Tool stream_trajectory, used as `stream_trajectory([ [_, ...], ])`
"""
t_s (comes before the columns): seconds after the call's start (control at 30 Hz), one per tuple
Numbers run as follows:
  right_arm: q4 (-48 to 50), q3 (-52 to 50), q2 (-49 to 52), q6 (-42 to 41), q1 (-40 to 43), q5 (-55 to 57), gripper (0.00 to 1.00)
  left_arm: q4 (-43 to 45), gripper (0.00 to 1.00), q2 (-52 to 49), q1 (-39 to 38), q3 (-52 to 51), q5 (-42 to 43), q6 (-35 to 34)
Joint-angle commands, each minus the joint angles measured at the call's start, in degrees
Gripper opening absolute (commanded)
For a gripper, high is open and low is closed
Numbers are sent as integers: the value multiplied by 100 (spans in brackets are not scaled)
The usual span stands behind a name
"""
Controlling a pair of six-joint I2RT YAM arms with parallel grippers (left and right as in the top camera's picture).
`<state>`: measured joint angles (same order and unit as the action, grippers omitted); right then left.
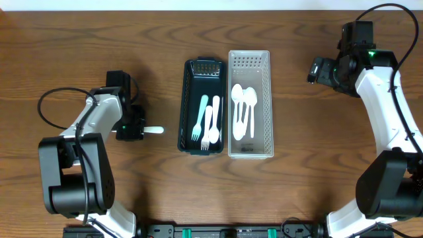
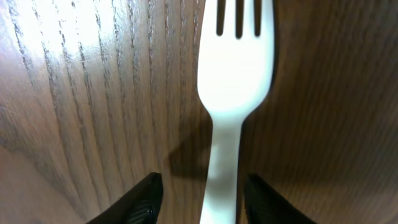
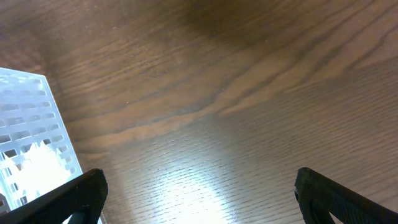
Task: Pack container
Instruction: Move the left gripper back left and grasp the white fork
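Note:
A white plastic fork [image 2: 235,81] lies flat on the wooden table, tines pointing away from my left gripper [image 2: 202,194]. Its handle runs between the open fingers, nearer the right finger, with a gap on the left. In the overhead view the fork [image 1: 154,130] sticks out of the left gripper [image 1: 134,130] towards the dark container [image 1: 187,106]. That container holds several forks [image 1: 208,122]. The white slotted container [image 1: 269,99] beside it holds white spoons [image 1: 243,106]. My right gripper [image 1: 314,69] is open and empty over bare table at the far right; it also shows in the right wrist view [image 3: 199,186].
The two containers stand side by side at the table's middle. The white container's corner [image 3: 31,124] shows at the left edge of the right wrist view. A black cable [image 1: 49,99] loops above the table from the left arm.

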<state>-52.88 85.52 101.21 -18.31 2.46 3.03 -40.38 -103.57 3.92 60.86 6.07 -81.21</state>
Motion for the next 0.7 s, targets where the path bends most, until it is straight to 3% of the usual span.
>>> stream_trajectory([
  [0.0,-7,92,-59,13,31,-7,99,-20,42,-205,31,-33,-24,-20],
  [0.07,-4,92,-59,13,31,-7,99,-20,36,-264,31,-33,-20,59],
  [0.2,-7,92,-59,13,31,-7,99,-22,33,-321,31,-33,0,168],
  [0.37,-7,92,-59,11,31,-4,99,116,12,-317,31,-26,151,468],
  [0.5,-7,92,-59,13,31,-7,99,350,6,-308,31,98,409,1237],
  [0.67,-7,92,-59,13,31,-7,99,533,6,-140,28,404,802,2564],
])
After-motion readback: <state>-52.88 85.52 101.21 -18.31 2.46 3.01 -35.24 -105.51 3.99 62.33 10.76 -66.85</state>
